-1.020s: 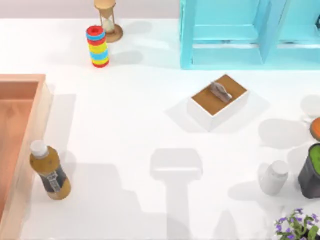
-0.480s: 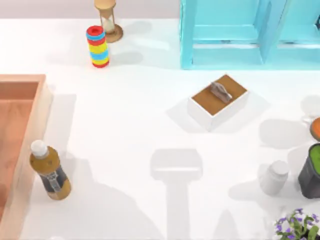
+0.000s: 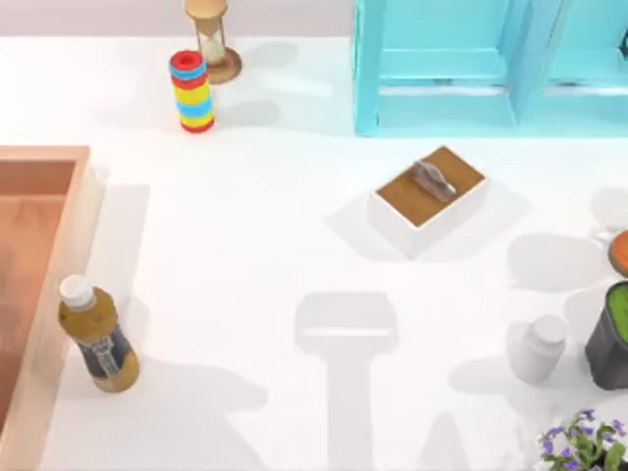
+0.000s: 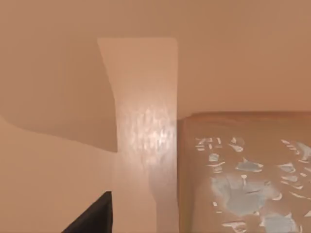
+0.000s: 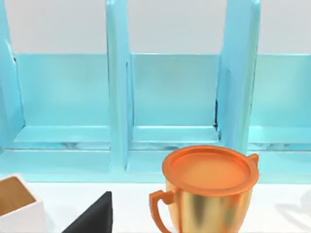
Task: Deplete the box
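The box point(image 3: 69, 245), a big crate with pale wood walls and a reddish inside, lies at the table's left edge and is cut off by the top view. An amber bottle point(image 3: 96, 339) with a white cap stands on the table just outside its right wall. The left wrist view looks closely at a pale inner corner of the box point(image 4: 146, 121) and its reddish floor point(image 4: 243, 170). One dark finger point(image 4: 95, 216) of my left gripper shows there. A dark finger point(image 5: 95, 216) of my right gripper shows in front of a cyan shelf.
A small white box with a brown top point(image 3: 430, 199) sits mid-right. The cyan shelf point(image 3: 491, 59) stands at the back. A ring stack point(image 3: 192, 91) and hourglass point(image 3: 211, 39) stand back left. A white bottle point(image 3: 538, 348), dark cup point(image 3: 613, 339) and flowers point(image 3: 584, 442) crowd the right. A gold cup point(image 5: 209, 189) stands before the shelf.
The arm shadow on the table below and right of the amber bottle has shrunk toward the lower left. No object has moved.
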Available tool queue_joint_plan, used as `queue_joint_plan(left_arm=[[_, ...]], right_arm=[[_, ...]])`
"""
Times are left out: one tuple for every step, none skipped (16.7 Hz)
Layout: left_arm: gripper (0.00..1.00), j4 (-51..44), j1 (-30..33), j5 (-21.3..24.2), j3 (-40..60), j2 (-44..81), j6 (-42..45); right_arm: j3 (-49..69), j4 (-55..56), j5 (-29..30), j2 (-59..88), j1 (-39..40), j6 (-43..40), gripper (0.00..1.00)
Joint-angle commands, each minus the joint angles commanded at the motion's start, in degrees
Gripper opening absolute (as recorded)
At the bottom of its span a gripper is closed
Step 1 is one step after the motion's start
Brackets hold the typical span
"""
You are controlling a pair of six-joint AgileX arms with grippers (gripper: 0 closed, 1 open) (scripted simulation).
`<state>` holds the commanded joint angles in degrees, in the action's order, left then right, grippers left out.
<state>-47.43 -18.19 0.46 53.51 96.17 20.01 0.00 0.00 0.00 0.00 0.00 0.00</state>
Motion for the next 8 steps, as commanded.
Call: queue_joint_plan(left_arm=[[1.0,0.0,0.0,0.0,0.0,0.0,0.0],[1.0,0.0,0.0,0.0,0.0,0.0,0.0],[0.92,0.0,0.0,0.0,0.0,0.0,0.0],[0.85,0.0,0.0,0.0,0.0,0.0,0.0],[0.77,0.0,0.0,0.0,0.0,0.0,0.0],[0.7,0.0,0.0,0.0,0.0,0.0,0.0],[0.62,0.0,0.0,0.0,0.0,0.0,0.0],[0.55,0.0,0.0,0.0,0.0,0.0,0.0]], right_arm=[[0.0,0.0,0.0,0.0,0.0,0.0,1.0],[0.0,0.0,0.0,0.0,0.0,0.0,1.0],[0.0,0.0,0.0,0.0,0.0,0.0,1.0],[0.0,0.0,0.0,0.0,0.0,0.0,1.0],[0.0,0.0,0.0,0.0,0.0,0.0,1.0],[0.0,0.0,0.0,0.0,0.0,0.0,1.0],[0.0,0.0,0.0,0.0,0.0,0.0,1.0],[0.0,0.0,0.0,0.0,0.0,0.0,1.0]])
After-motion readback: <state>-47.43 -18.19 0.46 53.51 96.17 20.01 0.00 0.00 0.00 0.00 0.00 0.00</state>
